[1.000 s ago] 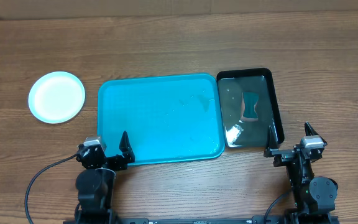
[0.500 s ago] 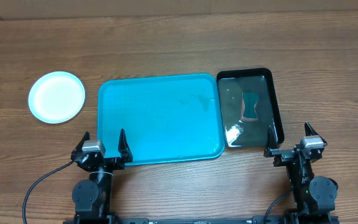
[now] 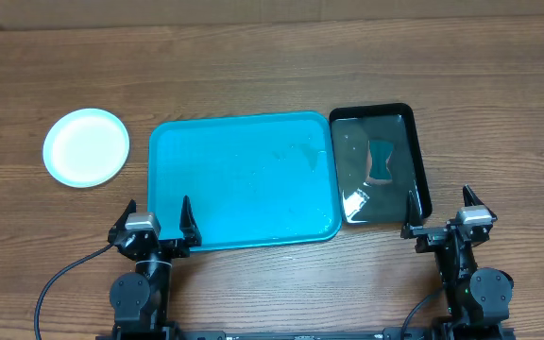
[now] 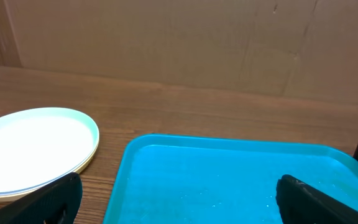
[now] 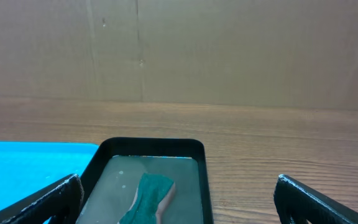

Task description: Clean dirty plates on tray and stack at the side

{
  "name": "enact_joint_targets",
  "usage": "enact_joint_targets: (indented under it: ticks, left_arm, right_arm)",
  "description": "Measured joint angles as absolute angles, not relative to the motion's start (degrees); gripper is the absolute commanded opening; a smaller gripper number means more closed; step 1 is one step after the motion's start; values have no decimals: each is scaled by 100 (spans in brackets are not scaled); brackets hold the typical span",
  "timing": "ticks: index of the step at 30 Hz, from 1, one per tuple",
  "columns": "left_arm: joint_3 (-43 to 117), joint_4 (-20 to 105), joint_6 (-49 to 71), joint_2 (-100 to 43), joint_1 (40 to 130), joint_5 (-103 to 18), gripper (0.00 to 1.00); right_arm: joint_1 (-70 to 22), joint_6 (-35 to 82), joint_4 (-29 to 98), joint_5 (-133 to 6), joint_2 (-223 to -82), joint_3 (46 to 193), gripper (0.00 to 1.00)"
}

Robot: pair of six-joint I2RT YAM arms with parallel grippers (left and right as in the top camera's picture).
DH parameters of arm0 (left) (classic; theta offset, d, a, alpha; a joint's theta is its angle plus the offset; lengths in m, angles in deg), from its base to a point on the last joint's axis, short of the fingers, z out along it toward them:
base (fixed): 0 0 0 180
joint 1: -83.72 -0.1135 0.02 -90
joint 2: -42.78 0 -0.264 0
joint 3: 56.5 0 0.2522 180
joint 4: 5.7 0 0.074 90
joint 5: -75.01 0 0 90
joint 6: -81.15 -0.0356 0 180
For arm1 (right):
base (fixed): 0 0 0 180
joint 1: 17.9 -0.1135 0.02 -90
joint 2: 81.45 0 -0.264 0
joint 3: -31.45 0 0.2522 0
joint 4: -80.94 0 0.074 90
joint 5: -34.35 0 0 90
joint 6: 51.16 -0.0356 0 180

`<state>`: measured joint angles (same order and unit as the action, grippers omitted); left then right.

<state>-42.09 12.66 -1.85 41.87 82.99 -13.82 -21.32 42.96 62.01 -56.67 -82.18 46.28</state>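
The plates [image 3: 86,147] lie in one stack on the table, left of the tray; the top one is white, with a light blue rim and a yellow-green edge showing in the left wrist view [image 4: 33,149]. The turquoise tray [image 3: 244,179] holds no plates, only small wet specks [image 4: 229,180]. My left gripper [image 3: 156,215] is open and empty at the tray's near left corner [image 4: 179,199]. My right gripper [image 3: 439,200] is open and empty by the near right side of the black tray [image 5: 179,193].
A glossy black tray [image 3: 419,161] with water stands right of the turquoise tray, and a teal sponge [image 3: 381,161] lies in it; both show in the right wrist view, the rim [image 5: 151,144] and the sponge [image 5: 148,196]. A cardboard wall stands behind the table.
The left arm shifted slightly and straightened at the tray's near edge, so both its fingers now show from above. The right arm has not moved.
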Motion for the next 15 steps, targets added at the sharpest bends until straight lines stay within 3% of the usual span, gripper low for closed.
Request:
enact_joint_targets:
  ticks: [15]
  left_arm:
    - [-4209, 1266, -185, 4187, 8299, -1382, 100]
  right_arm:
    - [-2132, 4296, 6201, -5664, -8218, 4628, 100]
